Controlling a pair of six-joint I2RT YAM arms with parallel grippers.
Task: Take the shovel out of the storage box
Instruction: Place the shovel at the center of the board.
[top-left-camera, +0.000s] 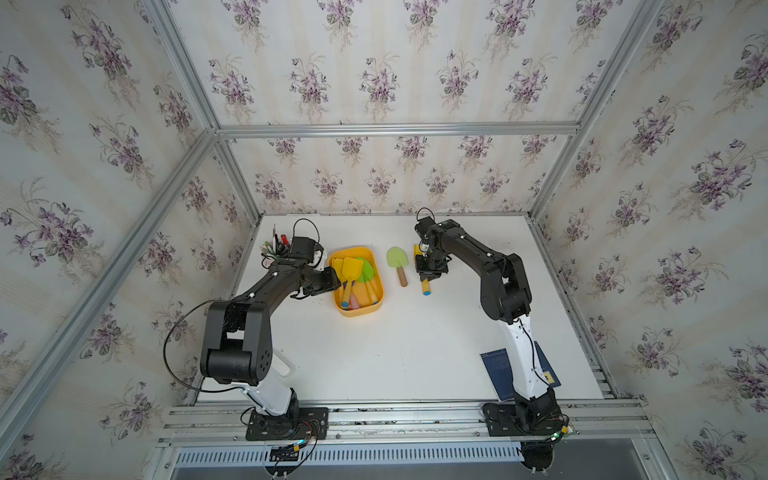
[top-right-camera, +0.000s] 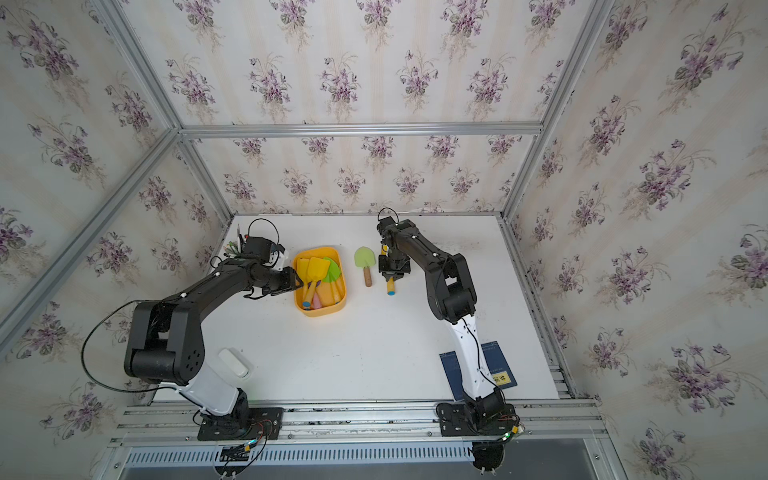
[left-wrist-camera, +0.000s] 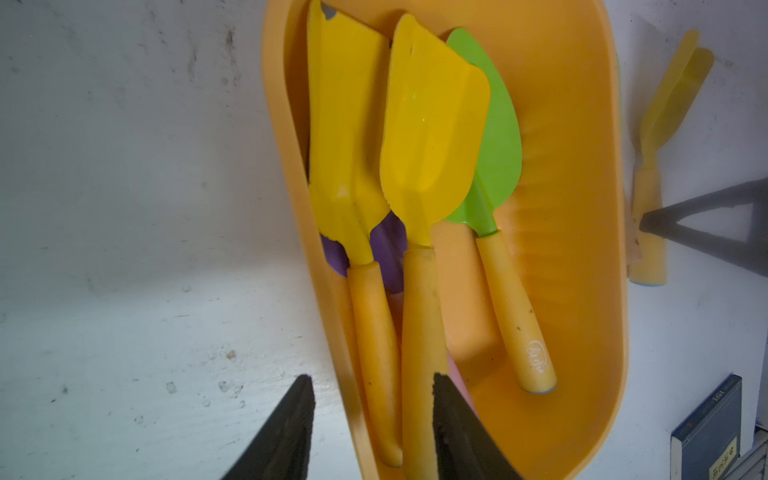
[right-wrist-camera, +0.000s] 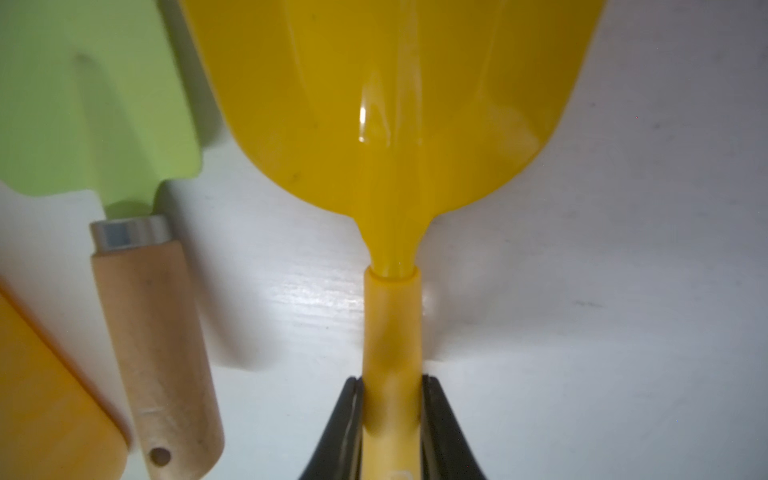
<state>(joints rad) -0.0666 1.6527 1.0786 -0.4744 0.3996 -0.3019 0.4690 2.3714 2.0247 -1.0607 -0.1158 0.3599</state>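
The left gripper (left-wrist-camera: 371, 378) hangs about half-open at the storage box (left-wrist-camera: 582, 124), straddling the long wall nearest the left arm. One finger (left-wrist-camera: 291, 424) is outside that wall over the desk (left-wrist-camera: 124, 249) and the other is inside, above the shovel handles. It grips nothing, though I cannot tell whether it touches a handle. Lengthwise in the box lie the wall-side yellow shovel (left-wrist-camera: 345, 124), then the middle yellow shovel (left-wrist-camera: 432, 124), then the bright green shovel (left-wrist-camera: 498, 145), with a purple blade (left-wrist-camera: 386, 249) under the yellow two. The right gripper (right-wrist-camera: 391, 379) is closed on the handle of a third yellow shovel (right-wrist-camera: 390, 104), outside the box on the side toward the right arm. Between the box and that shovel, apart from both, the pale green wooden-handled shovel (top-left-camera: 397, 259) lies on the desk.
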